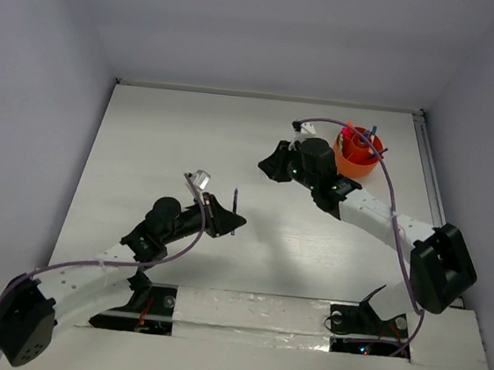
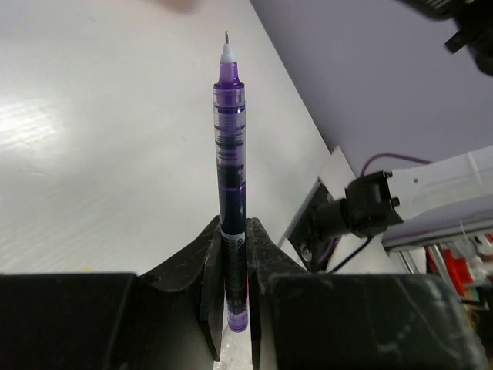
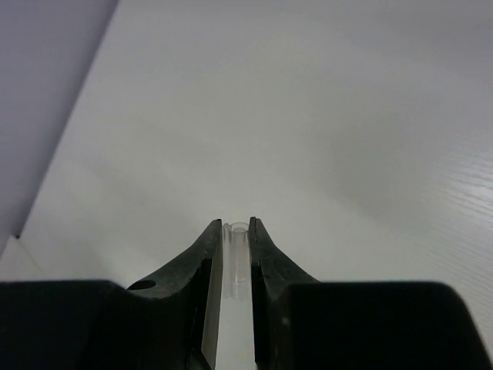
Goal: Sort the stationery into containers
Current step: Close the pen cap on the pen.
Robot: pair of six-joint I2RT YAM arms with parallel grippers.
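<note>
Now left fingers (image 2: 206,270) tight on purple pen (image 2: 229,146), right fingers (image 3: 202,270) on clear tube (image 3: 237,262).

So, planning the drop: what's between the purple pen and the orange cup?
The right hand, gripping a clear tube, sits there, seen in the top view.

Left arm (image 1: 102,264) stretches from lower left to centre frame, left gripper (image 2: 233,235) clamped on dark purple pen (image 2: 229,146). Right arm (image 1: 376,218) reaches upper-centre, right gripper (image 3: 236,231) pinching clear tube (image 3: 236,266).

Left gripper (image 1: 228,221) and right gripper (image 1: 267,164) black; arms (image 1: 372,214) white-linked (purple cables (image 1: 391,178) trailing).
</note>
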